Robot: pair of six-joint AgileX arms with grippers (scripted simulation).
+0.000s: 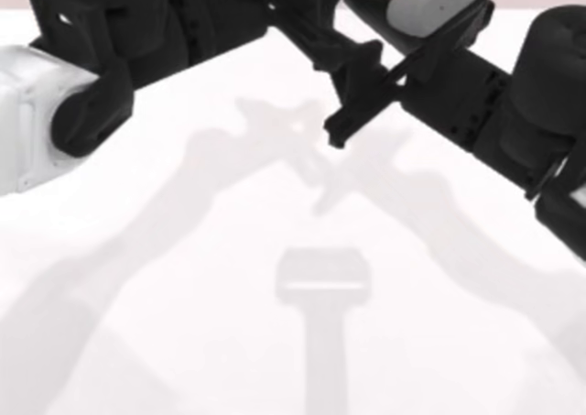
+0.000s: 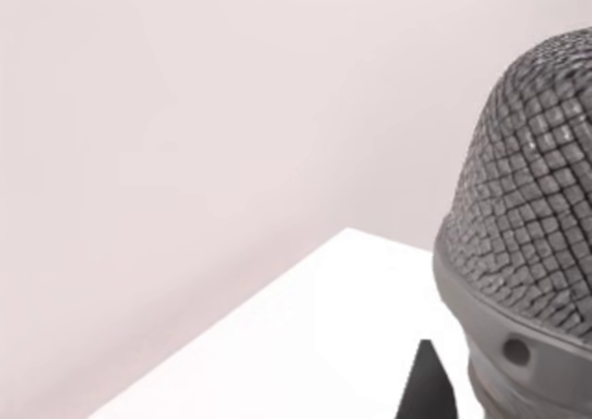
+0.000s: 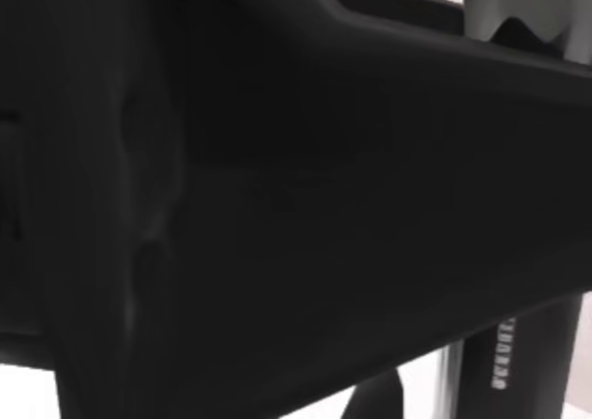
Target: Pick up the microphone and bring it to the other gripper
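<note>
A: Checking the edges first; where is there open room?
B: Table (image 1: 165, 342) lies open toward the near edge; both arms crowd the far middle, left gripper (image 1: 357, 67) just beside right gripper (image 1: 341, 126).
A: Microphone (image 2: 536, 215)?
B: Held above the table, clamped by the left gripper; its head points back toward that wrist's camera; I cannot tell the right's grip; right wrist view dark.

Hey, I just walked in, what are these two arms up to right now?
Both arms are raised over the white table and meet near the far middle, the handover spot. The left wrist view shows the microphone up close, its grey mesh head right beside one pointed finger of the left claw, so the left arm seems to be carrying it. The right arm's claw reaches in from the right, crossing the left one. The right wrist view is mostly dark.
</note>
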